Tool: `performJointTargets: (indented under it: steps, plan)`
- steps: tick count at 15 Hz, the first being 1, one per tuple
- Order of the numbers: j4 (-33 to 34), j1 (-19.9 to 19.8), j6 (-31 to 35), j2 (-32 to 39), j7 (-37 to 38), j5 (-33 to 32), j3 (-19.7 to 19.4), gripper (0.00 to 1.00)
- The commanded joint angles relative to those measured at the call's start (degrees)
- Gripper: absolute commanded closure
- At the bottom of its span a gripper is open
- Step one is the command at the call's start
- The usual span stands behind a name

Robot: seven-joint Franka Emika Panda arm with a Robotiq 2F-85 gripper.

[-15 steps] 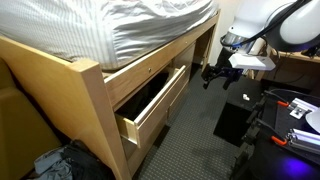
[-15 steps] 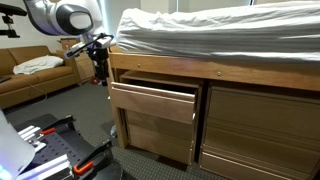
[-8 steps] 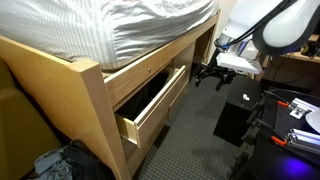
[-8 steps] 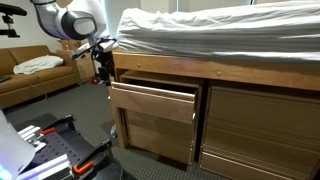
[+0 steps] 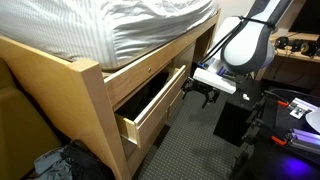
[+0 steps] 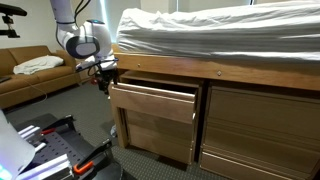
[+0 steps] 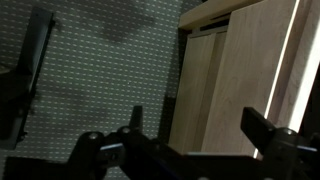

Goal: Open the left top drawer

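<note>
The left top drawer [image 5: 150, 108] is pale wood with a plain flat front and stands pulled out from under the bed, its dark interior showing. It also shows in an exterior view [image 6: 152, 102], jutting forward of the frame. My gripper [image 5: 201, 93] hangs just off the drawer's outer end, low beside the bed; it is also in view in an exterior view [image 6: 105, 82], next to the drawer's side corner. In the wrist view the two fingers [image 7: 200, 130] are spread apart and empty, with the drawer's wood panel [image 7: 215, 90] between and beyond them.
A bed with a grey-white sheet [image 5: 120, 30] sits above the drawers. A closed wide drawer front [image 6: 262, 128] is beside the open one. A black case [image 5: 235, 122] and gear lie on the carpet. A brown sofa [image 6: 30, 75] stands behind.
My arm has come down and moved in toward the bed; the gripper now sits close to the end of the open drawer. The drawer itself has not moved.
</note>
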Motion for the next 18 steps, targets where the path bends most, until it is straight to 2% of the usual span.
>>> performJointTargets:
  steps: [1, 5, 6, 8, 9, 10, 15, 16, 18]
  plan:
    - [-0.91, 5.15, 5.00, -0.33, 0.75, 0.23, -4.42, 0.00]
    - [0.89, 18.26, 18.83, 5.30, -0.50, 2.31, -17.00, 0.00]
    - [4.07, 23.03, 13.78, 3.15, -2.27, 5.73, -21.91, 0.00]
    - [6.96, 25.41, 14.25, 6.31, -1.31, 8.33, -24.03, 0.00]
    - [8.16, 24.08, 14.05, 6.91, -0.17, 8.48, -22.70, 0.00]
    - [5.06, 23.29, 13.88, 4.45, -1.58, 7.74, -21.75, 0.00]
    - [5.73, 23.33, 13.75, 4.93, -1.65, 8.01, -21.69, 0.00]
    - [7.06, 23.29, 13.75, 6.01, -1.37, 8.14, -21.95, 0.00]
    - [12.88, 19.79, 13.26, 11.83, 0.90, 6.62, -19.83, 0.00]
